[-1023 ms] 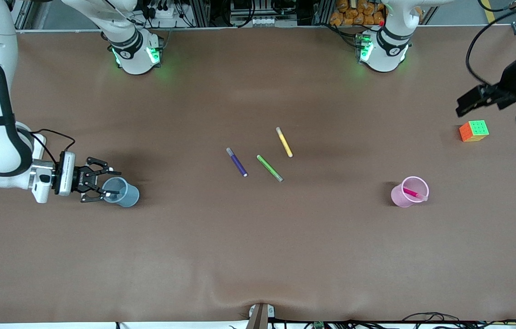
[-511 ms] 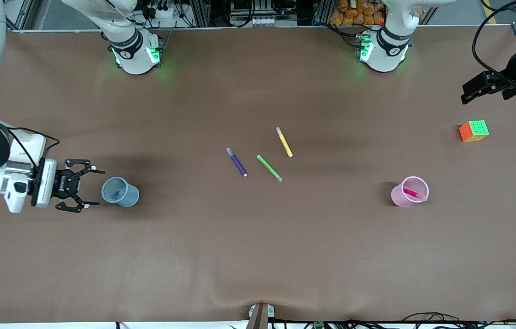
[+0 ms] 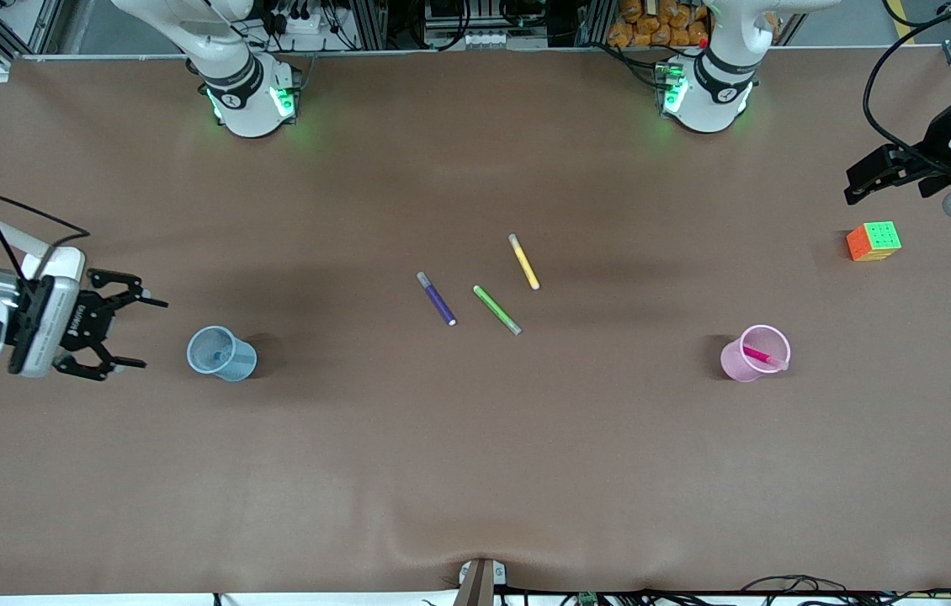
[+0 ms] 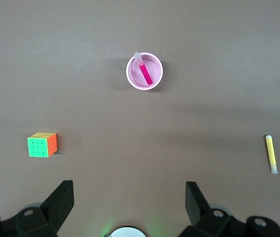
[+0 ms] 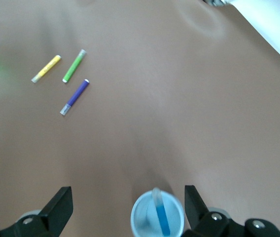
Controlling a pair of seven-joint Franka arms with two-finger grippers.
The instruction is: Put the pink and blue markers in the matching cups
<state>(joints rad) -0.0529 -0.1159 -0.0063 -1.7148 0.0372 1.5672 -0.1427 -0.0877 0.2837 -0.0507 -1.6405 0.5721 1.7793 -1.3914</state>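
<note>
Brown table (image 3: 475,471) fills the front view: the right gripper (image 3: 118,332) hangs spread and empty beside the blue cup (image 3: 221,354); the left gripper (image 3: 867,177) waits above the cube (image 3: 873,241).

Left wrist: its fingers splayed, pink marker (image 4: 145,74) in the pink cup (image 4: 144,71).

Right wrist: blue marker (image 5: 162,219) stands in the blue cup.

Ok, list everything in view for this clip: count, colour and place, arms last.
blue cup: one, light blue, toward the right arm's end of the table
blue marker: one, inside the blue cup
pink cup: one, light pink, toward the left arm's end
pink marker: one, inside the pink cup
purple marker, green marker, yellow marker: one each, lying mid-table
puzzle cube: one, multicoloured, farther than the pink cup
right gripper: open, empty, beside the blue cup
left gripper: open, empty, above the puzzle cube
</note>
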